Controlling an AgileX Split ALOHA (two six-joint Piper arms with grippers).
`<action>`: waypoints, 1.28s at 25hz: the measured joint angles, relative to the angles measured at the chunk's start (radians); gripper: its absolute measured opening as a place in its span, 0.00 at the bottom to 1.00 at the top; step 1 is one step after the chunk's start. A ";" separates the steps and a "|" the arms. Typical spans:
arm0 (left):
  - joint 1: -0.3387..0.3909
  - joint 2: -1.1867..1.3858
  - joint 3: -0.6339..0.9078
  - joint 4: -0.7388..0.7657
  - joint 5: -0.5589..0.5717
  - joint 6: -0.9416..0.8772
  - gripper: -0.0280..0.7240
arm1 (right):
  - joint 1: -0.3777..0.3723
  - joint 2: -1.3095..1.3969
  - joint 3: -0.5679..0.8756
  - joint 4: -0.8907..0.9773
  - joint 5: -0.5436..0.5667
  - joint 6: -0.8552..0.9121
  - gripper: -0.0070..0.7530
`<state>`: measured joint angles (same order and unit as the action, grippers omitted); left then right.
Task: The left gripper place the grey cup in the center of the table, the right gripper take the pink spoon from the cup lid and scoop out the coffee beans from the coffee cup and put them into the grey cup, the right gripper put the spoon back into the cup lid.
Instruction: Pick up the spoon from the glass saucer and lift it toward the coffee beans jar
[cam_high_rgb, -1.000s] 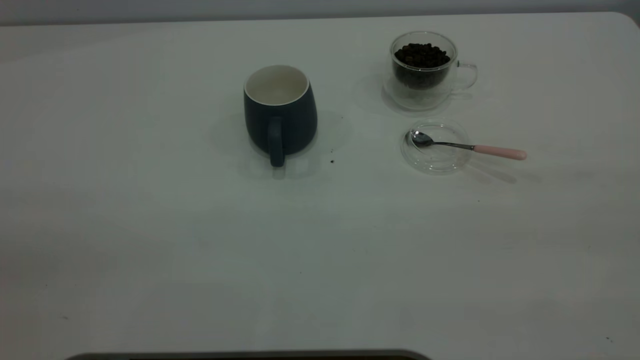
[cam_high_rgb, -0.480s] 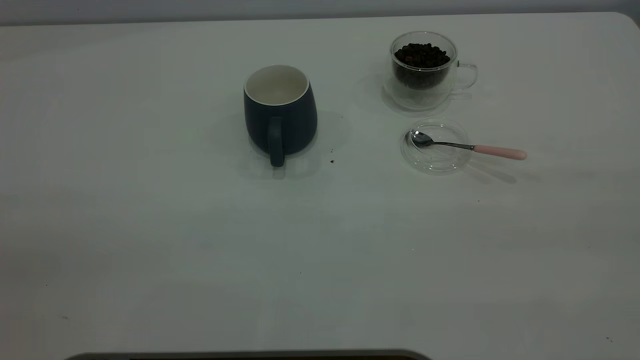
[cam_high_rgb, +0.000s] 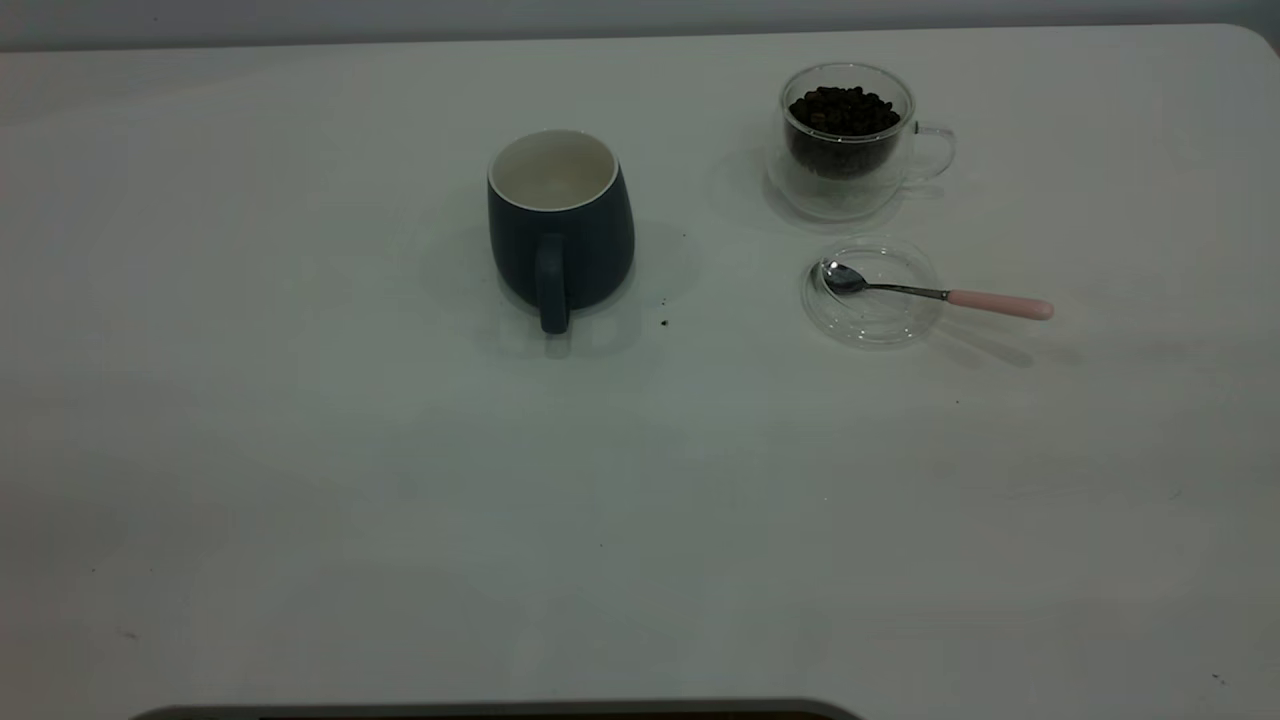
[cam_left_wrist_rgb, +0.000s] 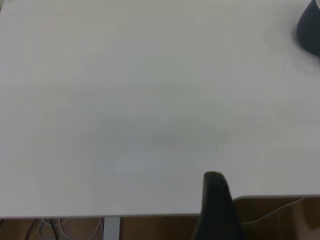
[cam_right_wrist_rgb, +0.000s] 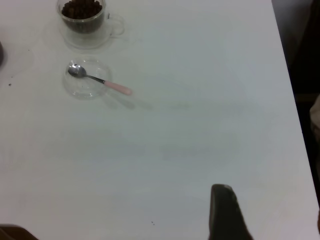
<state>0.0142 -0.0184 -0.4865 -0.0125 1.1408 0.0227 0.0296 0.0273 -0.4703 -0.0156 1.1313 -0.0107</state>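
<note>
The dark grey cup (cam_high_rgb: 560, 228) stands upright near the table's middle, handle toward the front; its edge also shows in the left wrist view (cam_left_wrist_rgb: 310, 30). The glass coffee cup (cam_high_rgb: 846, 138) full of coffee beans (cam_high_rgb: 842, 108) stands at the back right, also in the right wrist view (cam_right_wrist_rgb: 82, 15). In front of it lies the clear cup lid (cam_high_rgb: 872, 292) with the pink-handled spoon (cam_high_rgb: 940, 294) resting in it, bowl on the lid, handle pointing right. The left gripper (cam_left_wrist_rgb: 216, 200) hangs over the table's front left edge. The right gripper (cam_right_wrist_rgb: 225, 210) is over the front right, far from the spoon (cam_right_wrist_rgb: 102, 81).
Neither arm shows in the exterior view. A few dark crumbs (cam_high_rgb: 664, 322) lie right of the grey cup. The white table (cam_high_rgb: 300, 450) has its right edge near the right gripper (cam_right_wrist_rgb: 295, 125), and its front edge lies under the left gripper (cam_left_wrist_rgb: 150, 214).
</note>
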 joint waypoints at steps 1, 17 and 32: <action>0.000 0.000 0.000 0.000 0.000 0.000 0.79 | 0.000 0.000 0.000 0.000 0.000 0.000 0.62; 0.000 0.000 0.000 0.000 0.000 0.000 0.79 | 0.000 0.000 0.000 0.001 0.000 0.000 0.62; 0.000 0.000 0.000 0.000 0.000 -0.002 0.79 | 0.000 0.267 -0.033 0.127 -0.147 -0.024 0.76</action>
<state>0.0142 -0.0184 -0.4865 -0.0125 1.1408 0.0208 0.0296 0.2944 -0.5030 0.1113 0.9844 -0.0351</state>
